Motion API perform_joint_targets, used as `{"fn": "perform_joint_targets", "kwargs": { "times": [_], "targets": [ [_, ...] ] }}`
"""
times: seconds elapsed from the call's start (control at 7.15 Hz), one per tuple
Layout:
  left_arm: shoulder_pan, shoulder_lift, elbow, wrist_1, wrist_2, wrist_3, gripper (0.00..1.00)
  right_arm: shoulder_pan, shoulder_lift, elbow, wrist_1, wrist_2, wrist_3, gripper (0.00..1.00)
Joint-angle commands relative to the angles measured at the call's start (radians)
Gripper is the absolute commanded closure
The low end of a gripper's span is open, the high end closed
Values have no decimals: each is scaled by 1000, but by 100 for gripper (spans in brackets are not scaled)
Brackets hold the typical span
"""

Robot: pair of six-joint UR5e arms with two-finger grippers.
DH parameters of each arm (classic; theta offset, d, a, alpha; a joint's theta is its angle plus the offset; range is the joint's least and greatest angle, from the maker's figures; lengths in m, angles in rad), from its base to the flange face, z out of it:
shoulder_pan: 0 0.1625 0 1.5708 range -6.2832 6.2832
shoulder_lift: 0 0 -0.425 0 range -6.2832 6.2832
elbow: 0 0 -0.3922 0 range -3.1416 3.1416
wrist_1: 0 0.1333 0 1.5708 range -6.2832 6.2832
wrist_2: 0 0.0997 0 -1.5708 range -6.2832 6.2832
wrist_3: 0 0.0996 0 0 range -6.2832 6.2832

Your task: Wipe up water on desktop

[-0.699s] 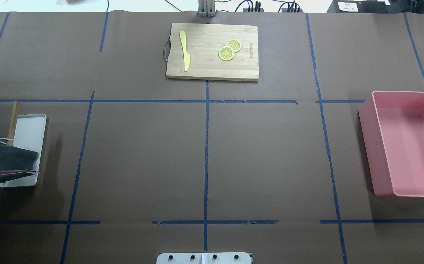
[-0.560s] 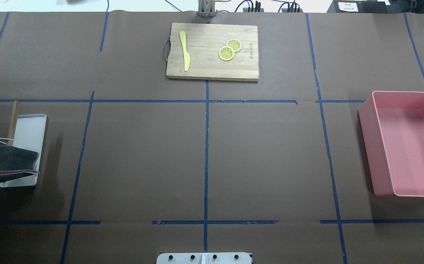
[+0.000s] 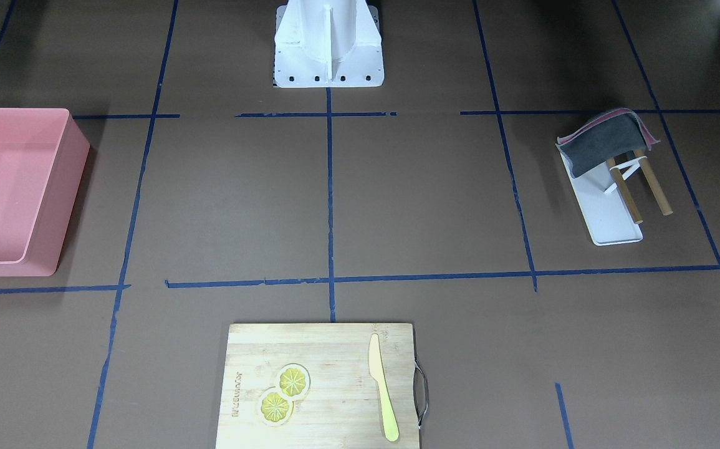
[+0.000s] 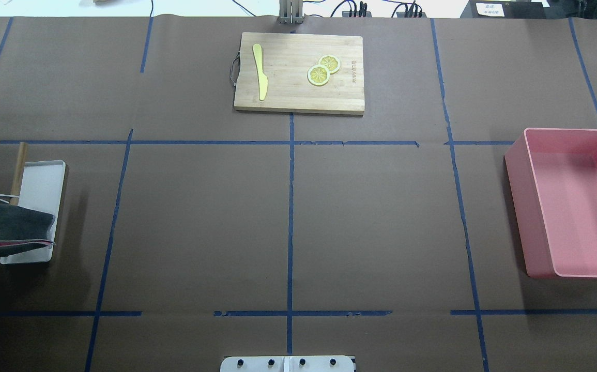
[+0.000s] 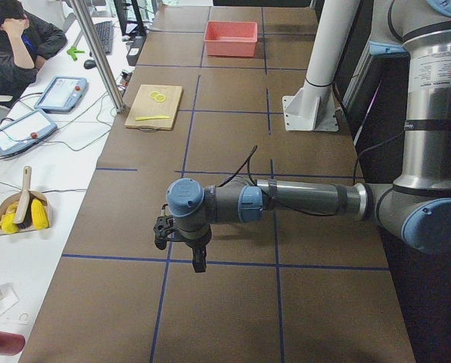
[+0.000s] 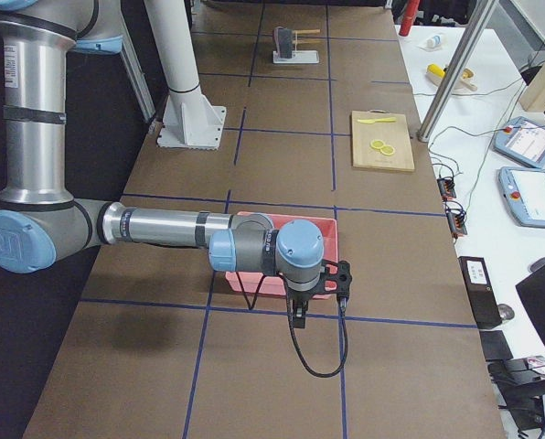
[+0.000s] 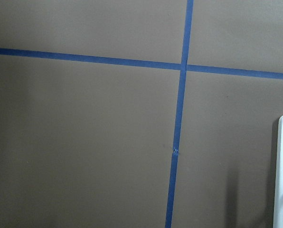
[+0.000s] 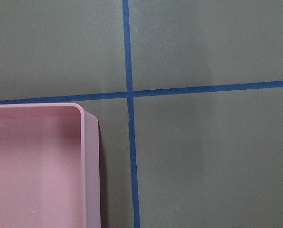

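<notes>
The desktop is a matte dark-brown surface crossed by blue tape lines; I see no water on it in any view. A dark grey cloth hangs over a wooden rack on a white tray at the left edge; the cloth also shows in the front-facing view. My left gripper hangs above the desktop outside the overhead view, and I cannot tell whether it is open or shut. My right gripper hangs beside the pink bin, and I cannot tell its state either.
The pink bin stands at the right edge. A wooden cutting board with a yellow knife and two lemon slices lies at the far middle. The robot's white base is at the near middle.
</notes>
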State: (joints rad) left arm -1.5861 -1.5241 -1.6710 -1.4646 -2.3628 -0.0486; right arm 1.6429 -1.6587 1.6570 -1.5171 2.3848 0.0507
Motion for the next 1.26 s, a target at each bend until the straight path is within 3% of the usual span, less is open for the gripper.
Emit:
{"fn": "perform_joint_targets", "kwargs": {
  "times": [0.0, 0.14, 0.42, 0.56, 0.84, 1.12],
  "targets": [
    [0, 5, -79, -2, -82, -163, 0, 0, 2, 1, 0, 1, 1, 0],
    [2, 16, -154, -2, -108, -297, 0, 0, 2, 1, 0, -1, 2, 0],
    [29, 146, -266, -32, -165, -437, 0, 0, 5, 1, 2, -1, 1, 0],
    [76, 191, -262, -163, -202, -574, 0, -1, 7, 1, 2, -2, 2, 0],
    [193, 252, -190, -569, -197, -915, 0, -2, 11, 1, 2, -2, 1, 0],
    [276, 251, -115, -796, -175, -1124, 0, -2, 13, 1, 2, -2, 1, 0]
  ]
}}
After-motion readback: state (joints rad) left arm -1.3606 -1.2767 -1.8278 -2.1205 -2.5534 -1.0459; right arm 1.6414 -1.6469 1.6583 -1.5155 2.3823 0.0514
